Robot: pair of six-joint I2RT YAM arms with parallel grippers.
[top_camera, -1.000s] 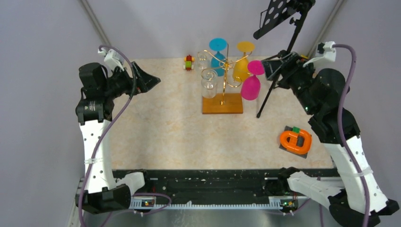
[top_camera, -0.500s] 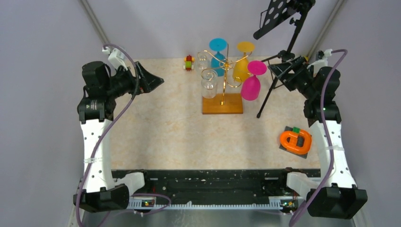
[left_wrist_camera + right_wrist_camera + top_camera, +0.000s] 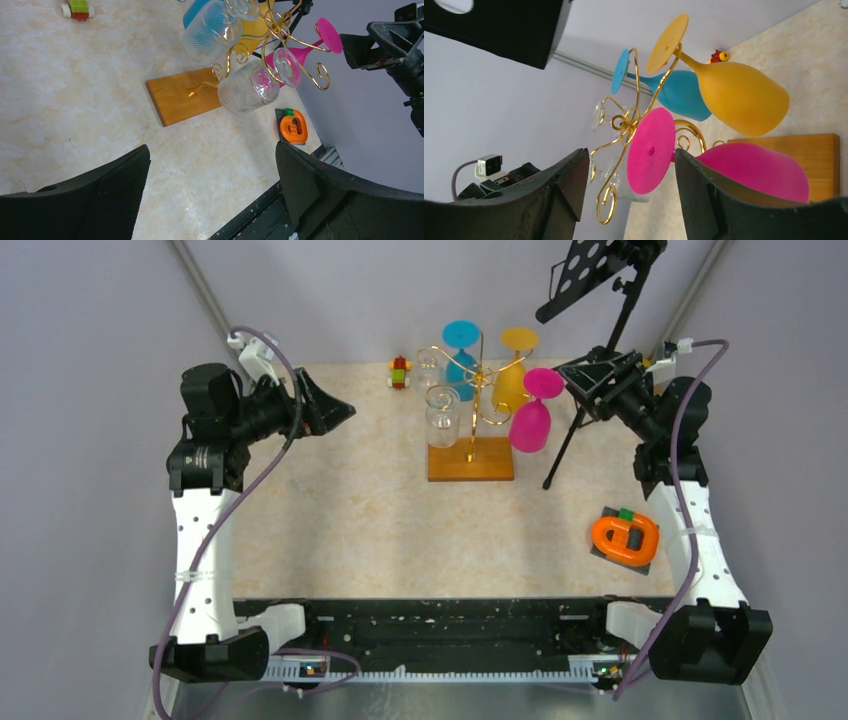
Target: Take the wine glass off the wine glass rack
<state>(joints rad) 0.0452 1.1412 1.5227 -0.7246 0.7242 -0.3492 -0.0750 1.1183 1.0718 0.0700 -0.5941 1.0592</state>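
Toward the far edge of the table point(image 3: 350, 530) we have the wine glass rack point(image 3: 471, 445), gold wire on a wooden base, and everything else we place from it. Our left gripper point(image 3: 338, 412) hangs well to the rack's left and our right gripper point(image 3: 583, 380) just to its right, each with jaws spread wide and holding nothing. Five glasses hang upside down from the rack: a pink glass point(image 3: 530, 423) on its right side, a yellow glass point(image 3: 510, 383) and a blue glass point(image 3: 461, 365) at its back, and two clear glasses point(image 3: 441, 415) on its left. None is off, so we judge the task barely begun: the approach, the grip and the slide off the wire are all left. The right wrist view shows what the overhead cannot, that the pink glass's round foot lies framed between our fingers, apart from both. The left wrist view shows the ribbed pattern on the clear glasses. The overhead shows the black tripod stand point(image 3: 590, 270) right of the rack, an orange tape roll point(image 3: 625, 538) nearer us on that side, and a toy car point(image 3: 399, 371) behind the rack's left.
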